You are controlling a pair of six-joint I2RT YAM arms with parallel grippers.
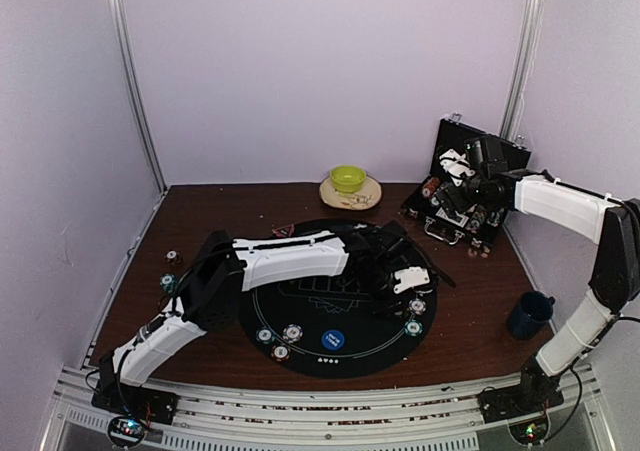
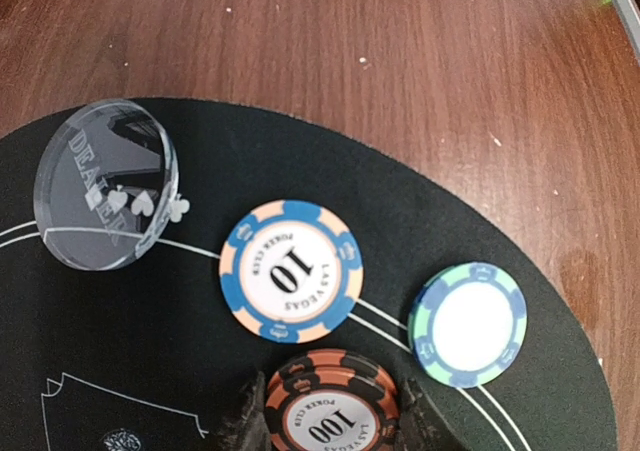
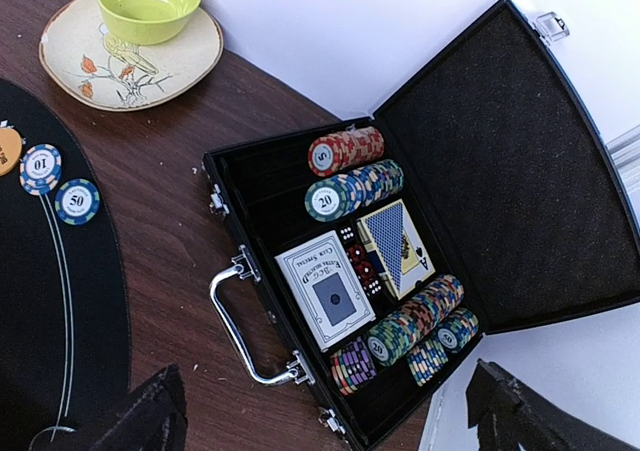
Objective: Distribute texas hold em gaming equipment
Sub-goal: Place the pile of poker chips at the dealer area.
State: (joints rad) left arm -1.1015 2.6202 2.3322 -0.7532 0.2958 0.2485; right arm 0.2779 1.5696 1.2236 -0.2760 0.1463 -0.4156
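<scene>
Orange-black 100 chips [image 2: 331, 396] pinched in left hand [image 2: 332, 418] on mat [image 2: 150, 371], 10 chip [image 2: 291, 271] at 12 o'clock, clear dealer disc [image 2: 105, 186] at 10. Right hand [image 3: 332, 408] spread wide over open case [image 3: 500, 151]; cards [image 3: 330, 296], chip rows [image 3: 350, 193] inside. Overhead: case at table's [image 1: 480, 291] 2 o'clock.

The orange chip stack [image 2: 332, 411] is cut off by the bottom edge. The green chip [image 2: 467, 323] beside it shows a washed-out face, its number unreadable.
</scene>
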